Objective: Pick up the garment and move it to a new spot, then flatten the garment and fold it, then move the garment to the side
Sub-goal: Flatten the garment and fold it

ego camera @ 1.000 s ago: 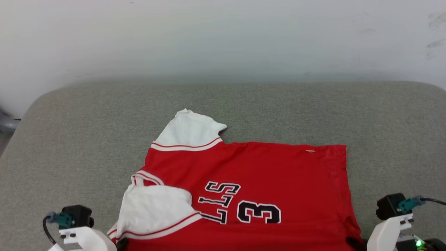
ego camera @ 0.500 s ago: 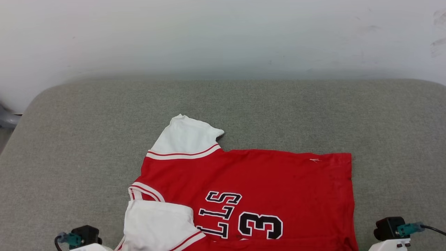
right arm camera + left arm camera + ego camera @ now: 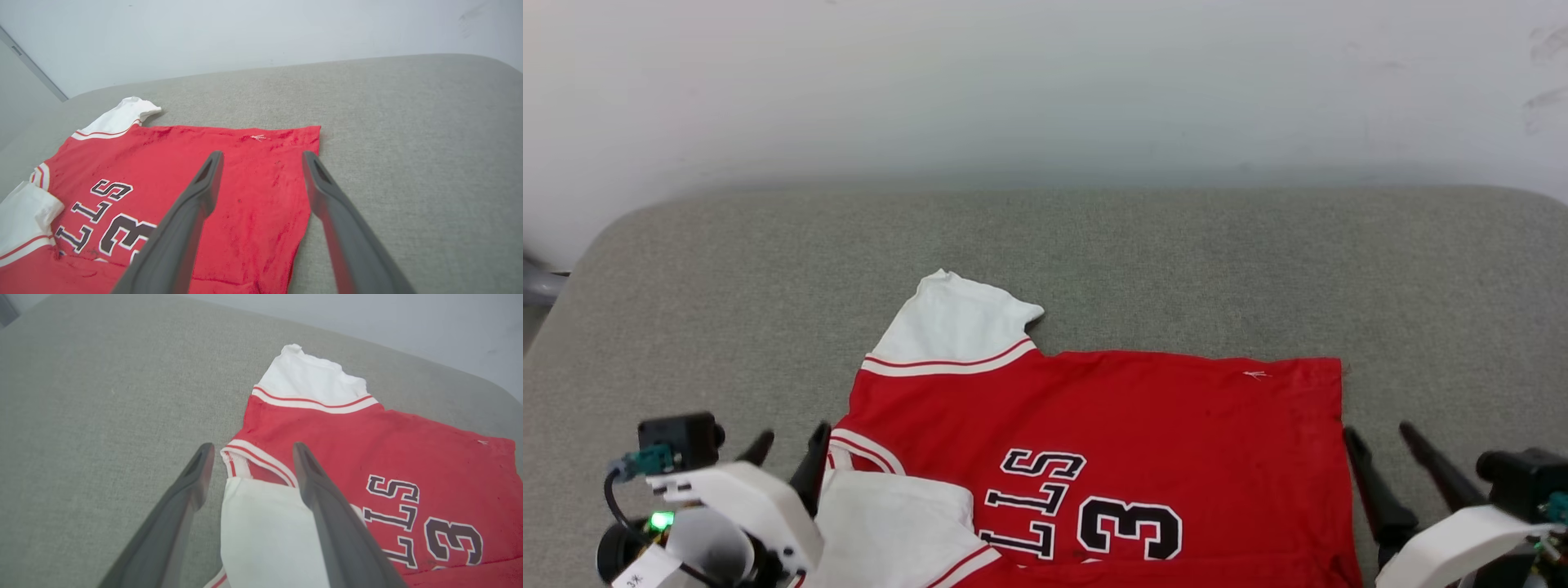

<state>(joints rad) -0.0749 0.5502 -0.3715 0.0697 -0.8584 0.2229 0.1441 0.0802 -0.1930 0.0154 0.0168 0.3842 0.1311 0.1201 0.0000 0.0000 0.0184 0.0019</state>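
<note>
Garment (image 3: pixel 1143 408): lies spread on the grey padded surface (image 3: pixel 727 286), front face up, at 6 o'clock from the surface centre in the head view; its near edge runs out of frame at the bottom. Orientation: neck opening toward 9 o'clock, straight hem toward 3 o'clock; the black lettering and the number 3 lie sideways as seen from the robot's side. Far sleeve (image 3: pixel 956 322): white, lies flat on the surface at 11 o'clock from the number. Near sleeve (image 3: pixel 898 523): white, folded inward over the red front at 8 o'clock from the number, covering the start of the lettering.

Left gripper (image 3: pixel 791 441): at 9 o'clock from the lettering, just beside the neck trim; fingers spread, nothing between the pads. In the left wrist view the striped neck trim (image 3: pixel 261 459) and the folded sleeve edge lie in the gap between the two fingers; contact with the cloth cannot be determined.

Right gripper (image 3: pixel 1378 431): at 3 o'clock from the number, just beside the hem; fingers spread, holding nothing. In the right wrist view one finger lies over the red cloth and the other over the bare surface, with the hem edge between them.

Pale wall (image 3: pixel 1045 82): at 12 o'clock, behind the surface.
</note>
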